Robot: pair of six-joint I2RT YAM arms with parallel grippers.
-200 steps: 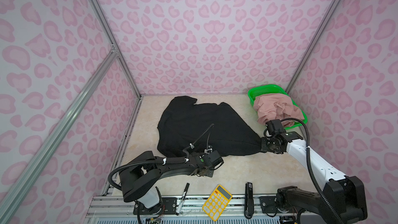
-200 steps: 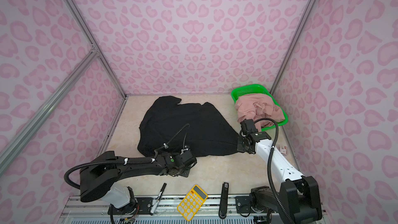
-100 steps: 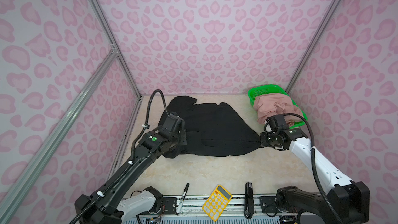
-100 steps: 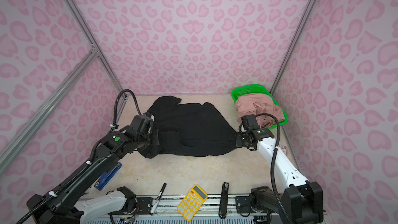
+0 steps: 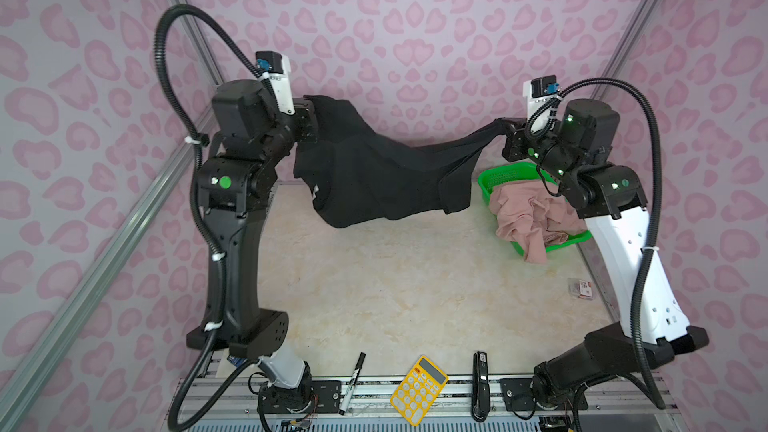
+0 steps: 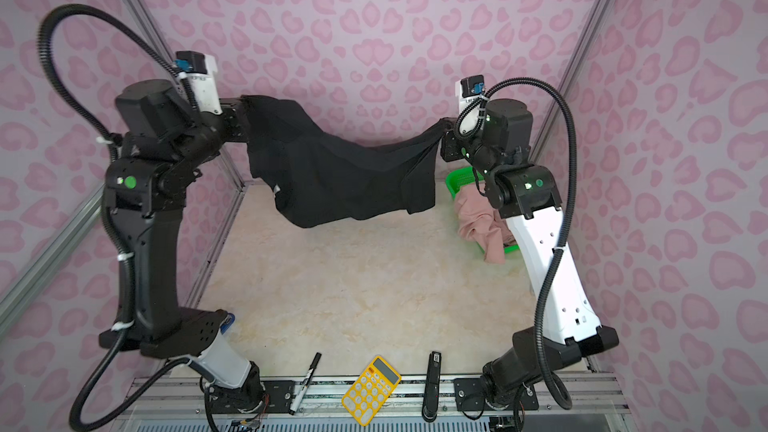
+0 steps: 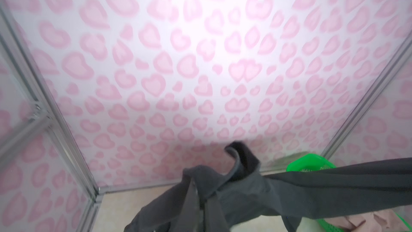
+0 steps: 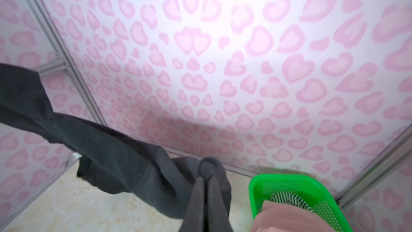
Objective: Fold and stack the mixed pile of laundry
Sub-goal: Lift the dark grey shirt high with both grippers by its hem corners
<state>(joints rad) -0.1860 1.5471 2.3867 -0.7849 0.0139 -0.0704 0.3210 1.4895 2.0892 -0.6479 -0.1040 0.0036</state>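
Right wrist view is showing the right gripper (image 8: 206, 178) pinching shut on a bunched corner of the black garment (image 8: 124, 152), and the left wrist view is showing the left gripper (image 7: 199, 197) clamping the opposite end the same way. In both top views the garment is hanging in the air between the two raised arms, above the far half of the table (image 5: 395, 284) and seemingly clear of it. Its long axis is running left to right, with the upper edge sagging in the middle and the bulk drooping towards the left side. It is looking soft, light and limp, so it is likely to swing and crease. Corners and hems are looking like the best holds. Over at the right, pink shorts (image 5: 528, 214) and a striped piece (image 8: 287, 198) are lying in the green basket (image 5: 505, 174).
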